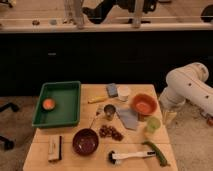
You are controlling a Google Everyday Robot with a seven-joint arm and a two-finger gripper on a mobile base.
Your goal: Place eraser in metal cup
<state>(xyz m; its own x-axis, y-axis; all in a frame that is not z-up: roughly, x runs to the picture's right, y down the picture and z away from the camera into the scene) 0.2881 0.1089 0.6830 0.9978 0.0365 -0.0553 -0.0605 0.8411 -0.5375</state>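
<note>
Zero contact yet. The eraser (54, 147) lies flat near the front-left corner of the table (92, 161), close to the front edge, with its black strip apparently on the side facing the dark red bowl (85, 141). The metal cup (109, 111) stands upright mid-table, well apart from the eraser.

The gripper (169, 116) hangs just off the table's right edge, beside the orange bowl (144, 105) and the green cup (153, 124). It looks empty, but jaws apart or together: cannot tell.

The step in hand reads as the approach, with the pick not yet made. The next move calls for a long reach across the table, passing over bowls and cups.

Room at the eraser is fair: bare wood on both sides and the green tray (56, 123) just behind it. The cup is tighter, with a grey cloth (128, 118) just beside it and a brown cluster (110, 132) in front, so the drop wants a straight vertical descent.
</note>
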